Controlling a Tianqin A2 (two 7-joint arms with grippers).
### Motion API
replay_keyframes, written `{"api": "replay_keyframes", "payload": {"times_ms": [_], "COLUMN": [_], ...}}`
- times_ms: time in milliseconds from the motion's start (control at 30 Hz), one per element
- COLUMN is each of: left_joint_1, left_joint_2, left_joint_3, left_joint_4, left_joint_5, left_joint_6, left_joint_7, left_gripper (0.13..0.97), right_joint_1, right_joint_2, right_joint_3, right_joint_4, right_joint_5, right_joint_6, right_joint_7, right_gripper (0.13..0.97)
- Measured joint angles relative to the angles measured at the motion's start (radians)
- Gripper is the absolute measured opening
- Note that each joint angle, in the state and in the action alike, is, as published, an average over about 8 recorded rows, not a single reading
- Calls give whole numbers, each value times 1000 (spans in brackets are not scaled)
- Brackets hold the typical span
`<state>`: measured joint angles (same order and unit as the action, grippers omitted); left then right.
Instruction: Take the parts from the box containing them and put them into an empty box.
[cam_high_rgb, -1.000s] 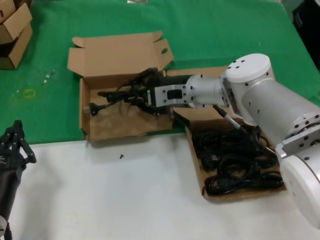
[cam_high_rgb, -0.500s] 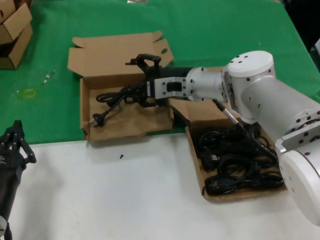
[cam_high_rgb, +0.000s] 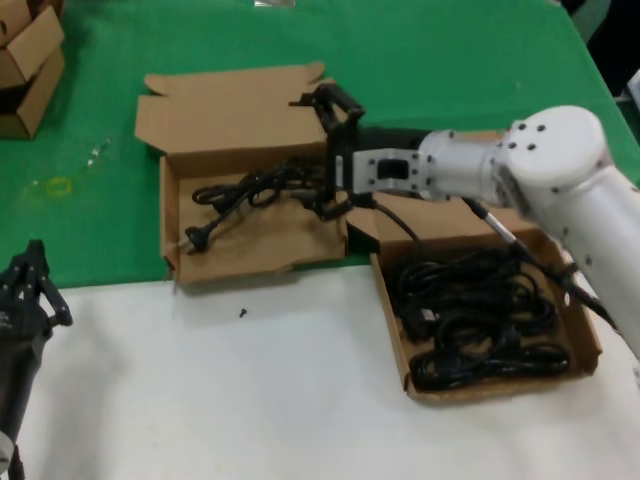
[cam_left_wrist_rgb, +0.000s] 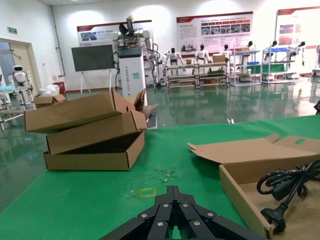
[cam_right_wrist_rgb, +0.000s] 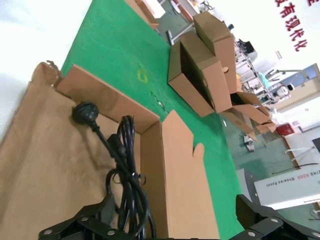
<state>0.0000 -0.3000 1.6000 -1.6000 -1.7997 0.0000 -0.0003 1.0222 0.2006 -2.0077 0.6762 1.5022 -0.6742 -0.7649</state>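
Observation:
The parts are black power cords. Several lie coiled in the box containing them (cam_high_rgb: 490, 388) at the right. One cord (cam_high_rgb: 245, 192) lies loose in the left box (cam_high_rgb: 250, 262), the one with the sagging front wall, its plug toward the front left corner. My right gripper (cam_high_rgb: 322, 150) hovers open over that box's right edge, just right of the cord and holding nothing. In the right wrist view the cord (cam_right_wrist_rgb: 125, 165) runs along the box wall between the spread fingers of the right gripper (cam_right_wrist_rgb: 167, 225). My left gripper (cam_high_rgb: 25, 290) rests shut at the near left, also seen as the left gripper (cam_left_wrist_rgb: 173, 192).
Stacked cardboard boxes (cam_high_rgb: 25, 60) stand at the far left corner of the green mat, seen too as boxes (cam_left_wrist_rgb: 90, 135). A small dark screw (cam_high_rgb: 242, 313) lies on the white table in front of the left box. Both box lids lie open toward the back.
The right gripper has opened and let go of the cord, which dropped into the left box. The gripper then drew back to the right, toward the box's edge.

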Motion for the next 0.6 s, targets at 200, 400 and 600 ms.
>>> {"api": "replay_keyframes", "payload": {"times_ms": [200, 400, 600], "left_joint_1": [0, 0, 0], "left_joint_2": [0, 0, 0], "left_joint_3": [0, 0, 0], "left_joint_4": [0, 0, 0], "left_joint_5": [0, 0, 0], "left_joint_6": [0, 0, 0], "left_joint_7": [0, 0, 0], "left_gripper": [143, 144, 155], "right_joint_1": [-109, -151, -160], "right_joint_2": [100, 137, 138], "right_joint_3": [-15, -17, -13], "right_joint_4": [236, 319, 327], "right_joint_5": [-47, -63, -60], "right_joint_6": [1, 2, 8], "right_joint_7": [157, 209, 215], "right_gripper": [857, 914, 953]}}
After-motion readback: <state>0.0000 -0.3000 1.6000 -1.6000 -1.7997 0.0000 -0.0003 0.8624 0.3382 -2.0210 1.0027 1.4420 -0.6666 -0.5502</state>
